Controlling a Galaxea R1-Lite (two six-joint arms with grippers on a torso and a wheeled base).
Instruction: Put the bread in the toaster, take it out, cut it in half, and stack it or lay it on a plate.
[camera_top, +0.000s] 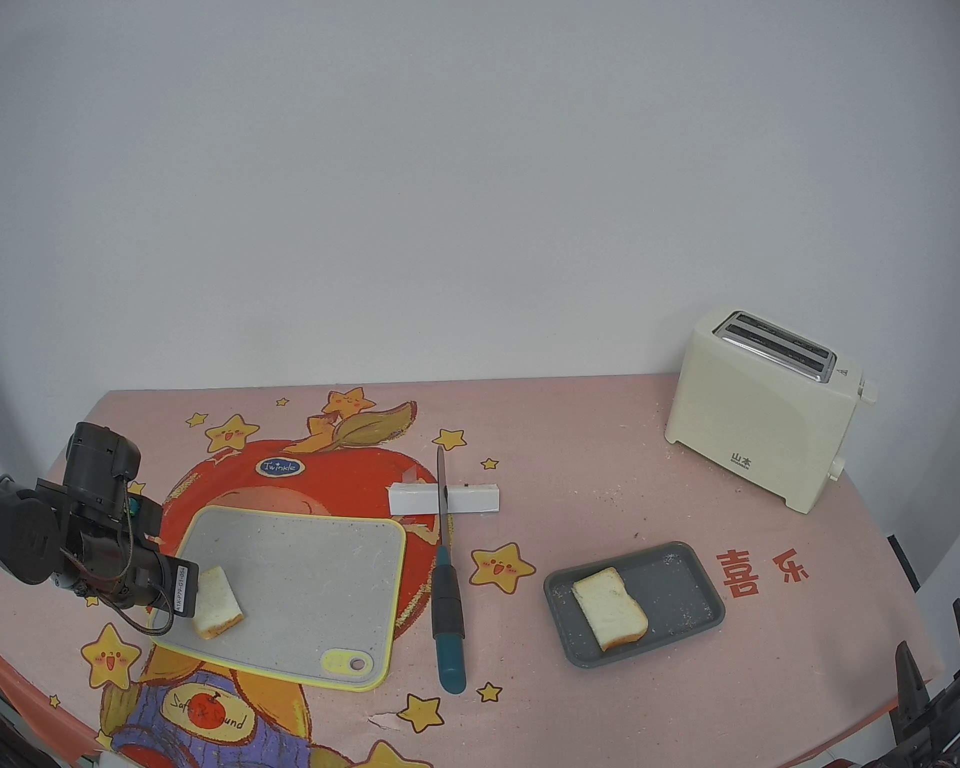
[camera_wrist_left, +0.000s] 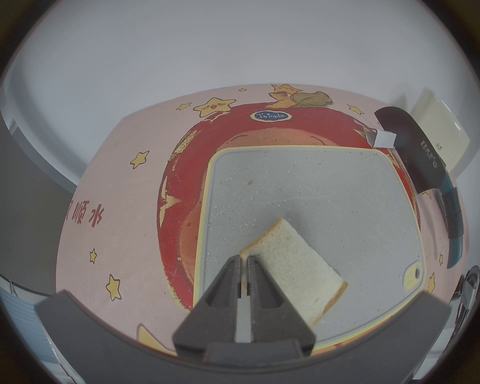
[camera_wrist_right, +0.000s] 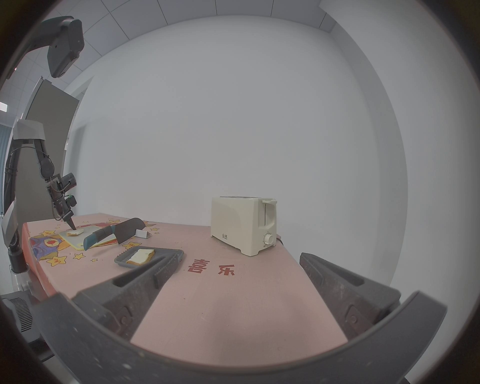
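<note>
White crumb, soft, light and crushable, wants a gentle pinch at the crust. At the table's (camera_top: 600, 450) 8 o'clock the left gripper (camera_wrist_left: 245, 258) is clenched on a corner of the half slice (camera_wrist_left: 295, 280) on the grey cutting board (camera_top: 300, 560); the left wrist view shows that pinch, the head view hides it. Knife (camera_top: 447, 600) at 6, second half (camera_top: 610, 607) on the grey tray (camera_top: 685, 590) at 5, toaster (camera_top: 765, 405) at 2. Right gripper (camera_wrist_right: 240, 260) hangs spread, empty.
</note>
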